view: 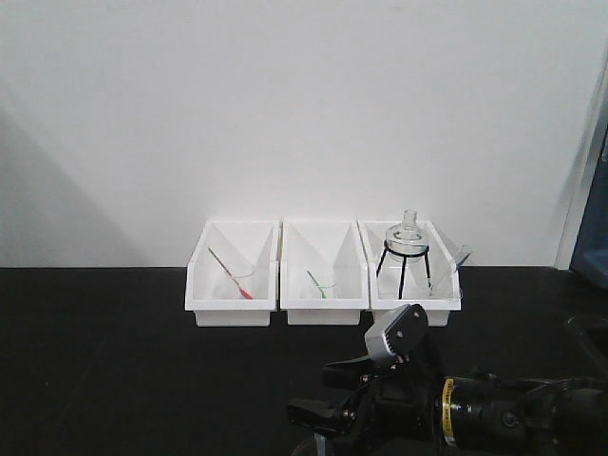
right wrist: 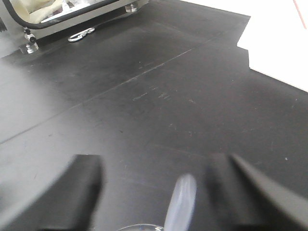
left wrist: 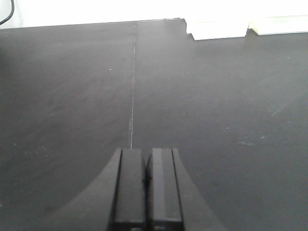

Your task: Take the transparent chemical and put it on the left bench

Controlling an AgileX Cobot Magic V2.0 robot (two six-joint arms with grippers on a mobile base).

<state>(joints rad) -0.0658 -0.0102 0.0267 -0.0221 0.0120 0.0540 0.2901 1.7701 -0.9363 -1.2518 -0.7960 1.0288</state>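
Note:
In the right wrist view the transparent chemical, a bluish-clear pipette with a rounded bulb, stands up between the jaws of my right gripper, nearer the right finger. A clear glass rim shows below it at the frame's bottom edge. The jaws stand wide apart, and contact with the glass is hidden. In the front view my right gripper hangs low over the black counter, in front of the bins. My left gripper is shut on nothing above the bare black top. The left bench is in view.
Three white bins stand against the white wall: the left one holds a red stick, the middle one a green-tipped stick, the right one a black tripod with glassware. A metal-framed device stands beyond the right gripper.

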